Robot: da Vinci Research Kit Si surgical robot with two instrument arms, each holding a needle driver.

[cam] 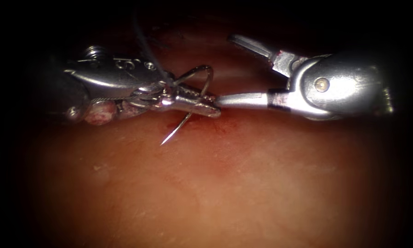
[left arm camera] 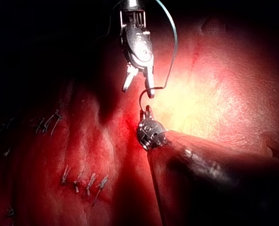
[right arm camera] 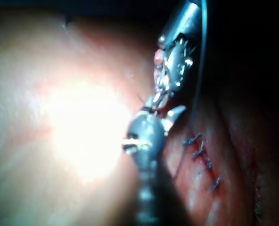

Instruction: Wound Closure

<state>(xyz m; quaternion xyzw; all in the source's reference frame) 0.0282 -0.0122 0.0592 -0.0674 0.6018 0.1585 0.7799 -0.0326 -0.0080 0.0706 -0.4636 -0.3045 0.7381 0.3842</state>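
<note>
My left tool (cam: 211, 104) comes in from the left with its jaws shut on the curved needle (cam: 208, 78) about midway along its curve. The needle's sharp tip (cam: 162, 143) points down and left, just above the tissue (cam: 224, 183), and is not in it. Dark thread (cam: 147, 50) runs up from the needle's rear end. My right tool (cam: 224, 69) reaches in from the right with jaws wide open, holding nothing. Its lower jaw nearly touches the left tool's tip. In the left wrist view the left tool (left arm camera: 146, 112) holds the needle (left arm camera: 143, 96) below the open right tool (left arm camera: 138, 89).
Red fluid (cam: 206, 125) stains the tissue under the left jaws. Rows of finished stitches (left arm camera: 83, 181) lie beside the tools, and in the right wrist view more stitches (right arm camera: 201, 157) show near the thread (right arm camera: 201, 70).
</note>
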